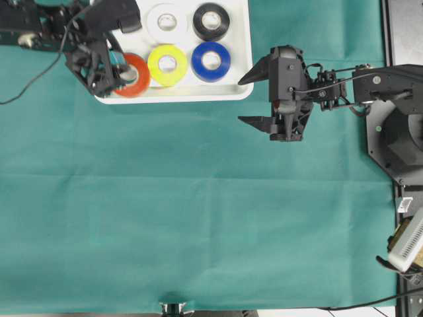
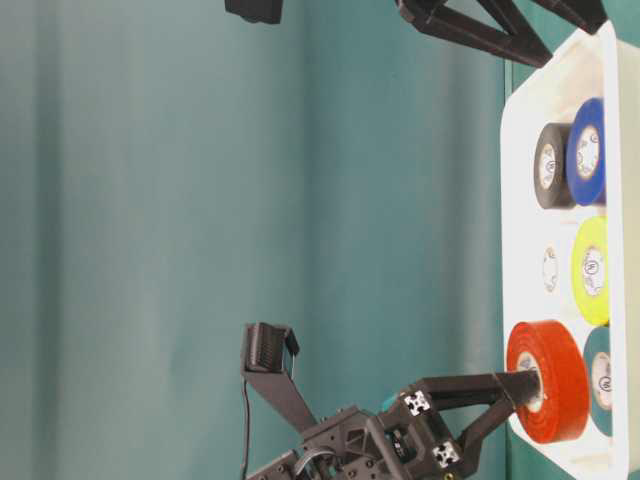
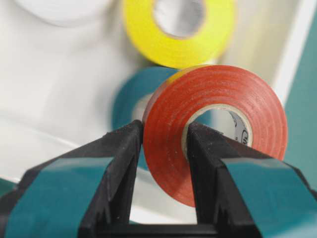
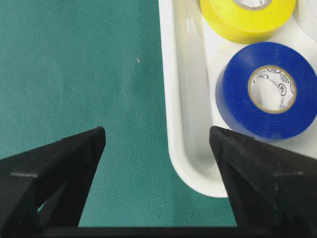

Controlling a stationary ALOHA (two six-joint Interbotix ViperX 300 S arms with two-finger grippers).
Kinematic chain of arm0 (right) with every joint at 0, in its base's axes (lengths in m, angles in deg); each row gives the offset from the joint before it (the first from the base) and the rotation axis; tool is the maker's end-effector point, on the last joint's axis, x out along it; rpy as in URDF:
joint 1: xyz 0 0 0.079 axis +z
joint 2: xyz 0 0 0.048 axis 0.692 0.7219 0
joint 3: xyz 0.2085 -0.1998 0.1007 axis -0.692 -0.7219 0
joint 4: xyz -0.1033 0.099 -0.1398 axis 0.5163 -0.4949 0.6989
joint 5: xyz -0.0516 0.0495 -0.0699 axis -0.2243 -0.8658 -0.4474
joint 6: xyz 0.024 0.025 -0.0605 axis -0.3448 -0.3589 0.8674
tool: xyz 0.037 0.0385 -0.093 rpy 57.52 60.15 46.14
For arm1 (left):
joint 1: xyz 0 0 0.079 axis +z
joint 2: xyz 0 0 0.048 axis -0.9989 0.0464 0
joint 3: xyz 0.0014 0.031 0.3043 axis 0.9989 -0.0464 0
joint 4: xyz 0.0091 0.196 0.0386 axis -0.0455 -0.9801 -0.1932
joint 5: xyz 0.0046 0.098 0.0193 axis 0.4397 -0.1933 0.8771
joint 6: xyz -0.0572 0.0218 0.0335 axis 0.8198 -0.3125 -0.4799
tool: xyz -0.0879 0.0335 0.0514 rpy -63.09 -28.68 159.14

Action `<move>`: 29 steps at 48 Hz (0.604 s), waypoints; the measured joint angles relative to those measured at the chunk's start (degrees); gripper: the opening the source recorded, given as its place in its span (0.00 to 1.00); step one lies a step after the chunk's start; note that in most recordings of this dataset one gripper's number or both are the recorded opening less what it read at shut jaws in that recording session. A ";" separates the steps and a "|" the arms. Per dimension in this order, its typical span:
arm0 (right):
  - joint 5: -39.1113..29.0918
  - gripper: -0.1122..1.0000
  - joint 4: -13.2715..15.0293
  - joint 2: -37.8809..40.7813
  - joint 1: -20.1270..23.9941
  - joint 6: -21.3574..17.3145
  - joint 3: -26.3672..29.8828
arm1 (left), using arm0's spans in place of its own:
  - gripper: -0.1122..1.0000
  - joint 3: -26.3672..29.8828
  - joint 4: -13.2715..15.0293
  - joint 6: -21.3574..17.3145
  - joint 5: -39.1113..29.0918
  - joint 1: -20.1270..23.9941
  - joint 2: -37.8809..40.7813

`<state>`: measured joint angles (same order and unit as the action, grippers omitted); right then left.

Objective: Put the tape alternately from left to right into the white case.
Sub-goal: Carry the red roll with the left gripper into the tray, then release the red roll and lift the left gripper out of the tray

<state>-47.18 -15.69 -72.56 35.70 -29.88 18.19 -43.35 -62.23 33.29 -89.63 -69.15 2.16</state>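
Left gripper (image 3: 163,148) pinches the orange-red roll (image 3: 218,124) through its core over the white case (image 1: 241,63); move it back and lower it flat beside the white roll before releasing, while the right gripper (image 1: 254,98) waits wide open.

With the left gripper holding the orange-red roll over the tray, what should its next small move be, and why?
Probably move back to the free spot beside the white roll, still holding on. The left gripper pinches the orange-red roll on edge over the white tray, beside the yellow roll and in front of the teal roll, which already fills the spot below.

We see the teal roll (image 3: 130,101) mostly hidden behind the orange-red roll (image 3: 213,129), the white roll (image 3: 59,10) blurred and cut off, and the white case (image 1: 244,59) cropped at the overhead view's top edge.
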 measured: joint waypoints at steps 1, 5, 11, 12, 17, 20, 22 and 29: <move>0.00 0.83 -0.09 0.00 0.00 0.00 0.00 | 0.34 -0.09 0.00 -0.26 0.26 0.44 0.00; 0.00 0.83 -0.09 0.00 0.09 0.09 0.00 | 0.34 -0.44 0.00 -1.05 1.49 2.46 0.00; 0.00 0.83 0.00 0.00 0.09 0.00 0.00 | 0.34 -0.53 0.00 -1.67 2.81 5.19 0.18; 0.00 0.83 0.00 0.00 0.09 0.00 -0.09 | 0.34 -0.53 0.00 -1.76 2.99 5.63 0.26; 0.00 0.83 0.00 0.00 0.09 0.00 0.00 | 0.34 -0.53 0.00 -2.02 3.87 6.94 0.79; 0.00 0.83 0.00 0.00 0.09 0.09 0.00 | 0.34 -0.62 0.00 -2.11 4.31 7.38 1.14; 0.00 0.83 0.00 0.00 0.09 0.00 0.00 | 0.34 -0.62 0.00 -2.11 4.48 7.65 1.32; 0.00 0.83 -0.09 0.00 0.09 0.00 0.00 | 0.34 -0.62 0.00 -2.11 4.66 8.09 1.67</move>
<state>-47.18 -15.78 -72.56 35.79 -29.88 18.19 -43.96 -62.23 31.18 -84.97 -61.06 3.83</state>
